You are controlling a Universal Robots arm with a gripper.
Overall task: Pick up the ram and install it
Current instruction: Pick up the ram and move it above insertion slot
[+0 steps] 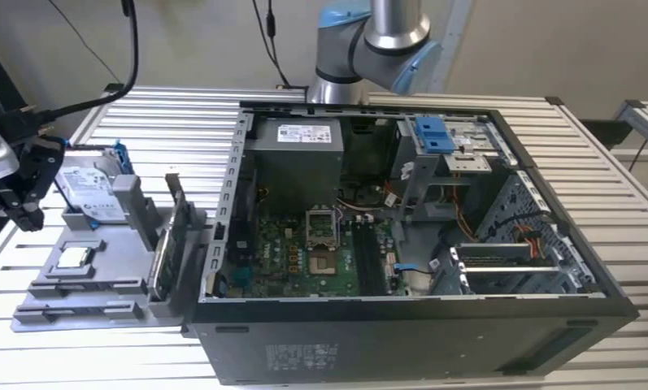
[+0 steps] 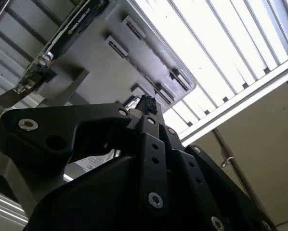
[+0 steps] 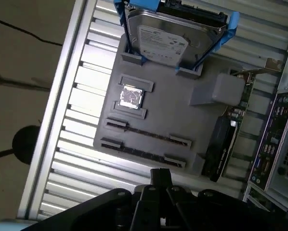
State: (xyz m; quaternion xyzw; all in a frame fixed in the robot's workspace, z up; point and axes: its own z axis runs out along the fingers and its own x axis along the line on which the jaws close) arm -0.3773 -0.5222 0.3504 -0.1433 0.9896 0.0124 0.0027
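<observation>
The tool (image 3: 159, 174) is hovering over the grey parts tray (image 3: 182, 108), seemingly reaching for the ram (image 3: 146, 133).
Its fingers are sitting pressed together, holding nothing; gripping the edge-up stick likely needs them parted.

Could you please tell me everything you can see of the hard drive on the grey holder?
The hard drive is a flat silver metal box with a pale printed label on its broad face. Blue plastic rails run along both long sides. It stands tilted, its lower end seated in raised brackets at one end of the grey holder.
</observation>
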